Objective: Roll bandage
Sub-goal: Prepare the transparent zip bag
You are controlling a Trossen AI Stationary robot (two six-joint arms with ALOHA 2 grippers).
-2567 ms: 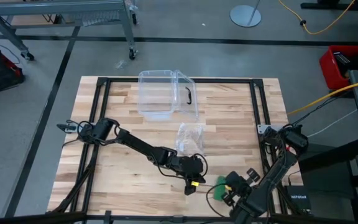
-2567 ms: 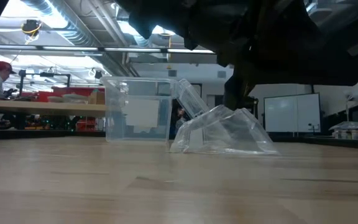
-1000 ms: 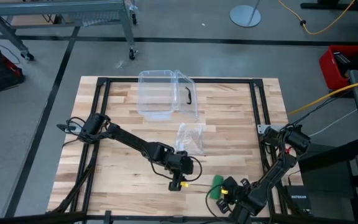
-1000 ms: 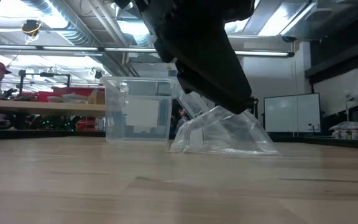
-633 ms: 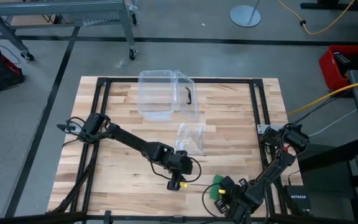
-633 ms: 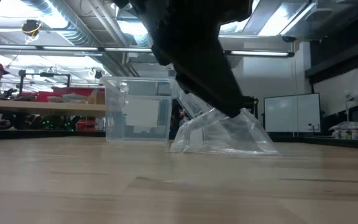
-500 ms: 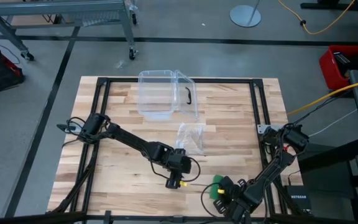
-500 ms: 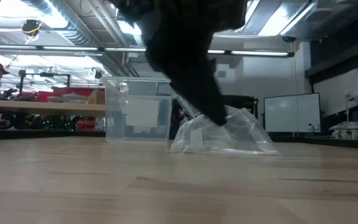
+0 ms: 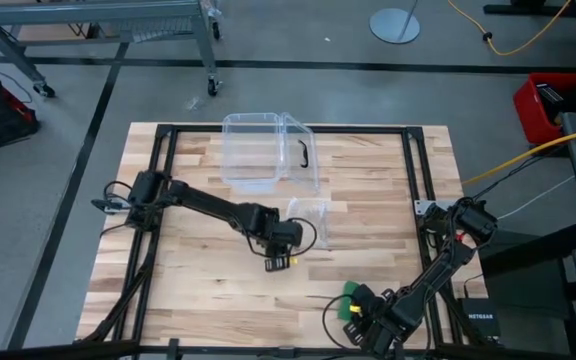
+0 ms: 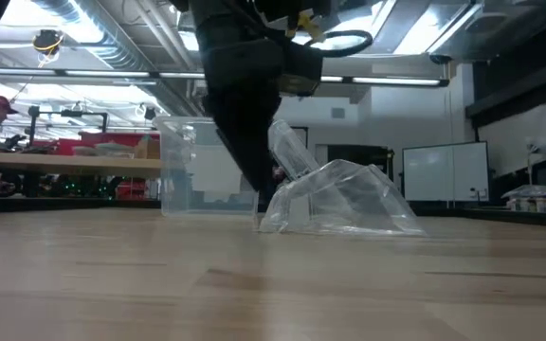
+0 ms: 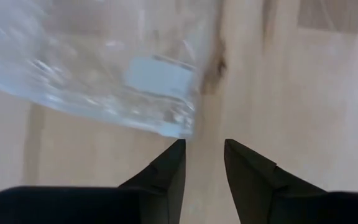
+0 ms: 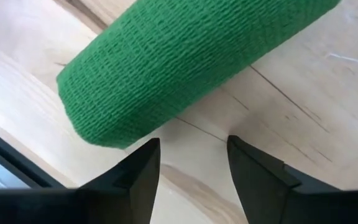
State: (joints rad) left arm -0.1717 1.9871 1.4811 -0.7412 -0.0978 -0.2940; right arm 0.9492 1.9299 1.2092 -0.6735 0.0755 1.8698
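Note:
The bandage [image 12: 185,62] is a short green roll lying on its side on the wooden table [image 9: 198,290], close to the near edge [image 9: 351,291]. My right gripper [image 12: 191,146] points down just beside the roll, open, its fingertips short of the cloth. My left gripper [image 11: 204,144] stands open at mid-table [image 9: 278,262], pointing steeply down at the bare wood. It is next to the near edge of a crinkly clear wrapper [image 11: 104,68], and nothing is between its fingers.
The clear wrapper [image 9: 306,222] lies at mid-table, and in the low view [image 10: 339,199] it stands as a low hump. A clear plastic box [image 9: 263,150] with a black handle [image 9: 304,153] sits toward the far edge. Bare wood lies to the left.
My left gripper has moved from the near part of the table toward the far edge, up to the near edge of the wrapper, and has tipped more steeply downward. The bandage roll has stayed where it was.

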